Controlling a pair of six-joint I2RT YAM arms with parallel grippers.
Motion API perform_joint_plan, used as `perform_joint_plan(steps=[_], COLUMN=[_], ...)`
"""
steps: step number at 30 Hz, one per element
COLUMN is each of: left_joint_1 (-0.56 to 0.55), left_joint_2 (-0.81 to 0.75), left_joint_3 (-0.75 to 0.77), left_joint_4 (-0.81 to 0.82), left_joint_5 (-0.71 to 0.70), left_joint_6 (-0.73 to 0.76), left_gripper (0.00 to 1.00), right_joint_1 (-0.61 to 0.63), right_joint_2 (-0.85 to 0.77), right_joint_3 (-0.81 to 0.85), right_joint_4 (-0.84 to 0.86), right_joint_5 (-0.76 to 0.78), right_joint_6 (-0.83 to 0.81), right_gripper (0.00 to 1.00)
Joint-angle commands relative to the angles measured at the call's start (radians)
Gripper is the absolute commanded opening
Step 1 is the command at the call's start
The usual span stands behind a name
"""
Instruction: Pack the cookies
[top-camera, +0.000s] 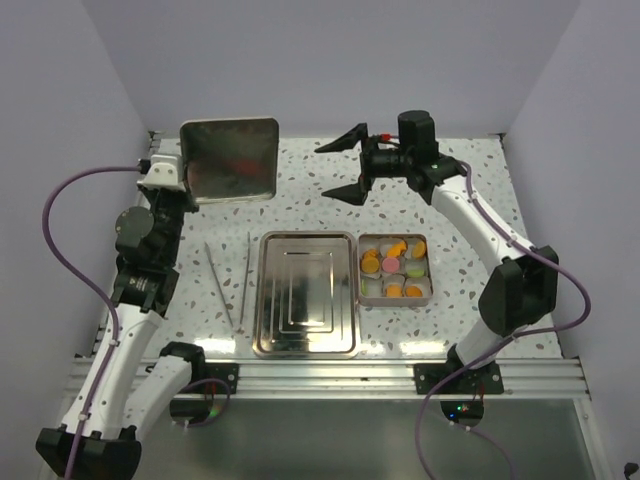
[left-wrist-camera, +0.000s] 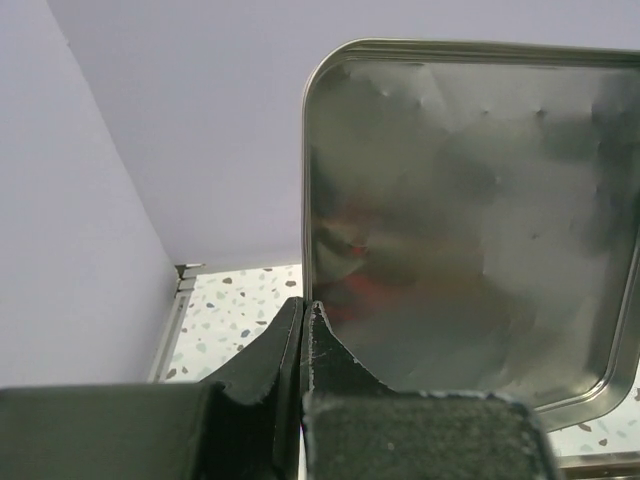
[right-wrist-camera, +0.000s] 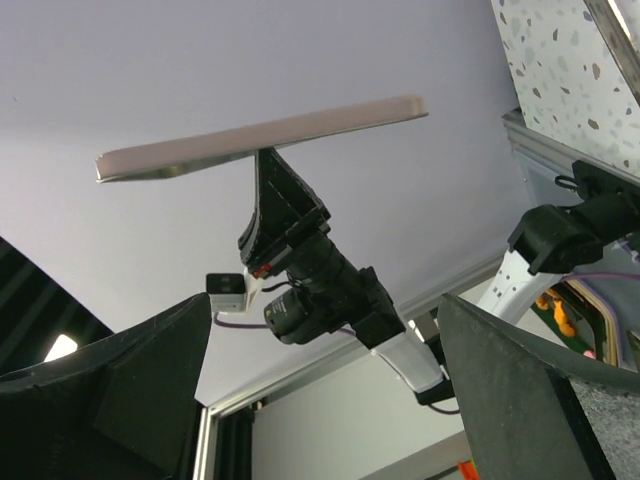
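Left fingers (left-wrist-camera: 335, 355) clamped shut on square lid (top-camera: 230, 160), raised at far left. Cookies (top-camera: 393, 265) sit in open tin (top-camera: 395, 304) on desk (top-camera: 320, 180) — right of the lid, nearer the front edge. Right fingers (top-camera: 343, 139) spread wide, empty — the nearer arm.

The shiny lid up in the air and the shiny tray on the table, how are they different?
The lid is pinched at its edge by the left gripper, off the table; the tray lies flat on the table, untouched. The lid looks squarer and plain; the tray is longer, with stepped ridges. Both are shiny metal with rounded corners.
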Motion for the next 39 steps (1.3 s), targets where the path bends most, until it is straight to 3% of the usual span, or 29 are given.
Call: perform_joint_plan(steps=[1, 7, 12, 26, 39], left_joint_1=[-0.008, -0.021, -0.053, -0.080, -0.105], left_joint_2=[-0.031, -0.033, -0.039, -0.041, 0.005], left_joint_3=[0.006, 0.012, 0.012, 0.047, 0.039], left_joint_4=[0.069, 0.069, 0.080, 0.095, 0.138], left_joint_5=[0.016, 0.039, 0.053, 0.071, 0.053], left_joint_6=[0.061, 0.075, 0.105, 0.153, 0.182], left_gripper=[0.00, 0.00, 0.00, 0.00, 0.00], right_joint_1=[-0.006, 0.014, 0.039, 0.103, 0.175], right_joint_2=[0.021, 0.035, 0.076, 0.240, 0.222], right_joint_3=[0.054, 0.080, 0.034, 0.168, 0.174], right_joint_4=[0.068, 0.071, 0.192, 0.338, 0.382], right_joint_5=[-0.047, -0.030, -0.008, -0.021, -0.015], right_joint_6=[0.069, 0.089, 0.197, 0.356, 0.431], right_gripper=[0.99, 0.99, 0.99, 0.99, 0.99])
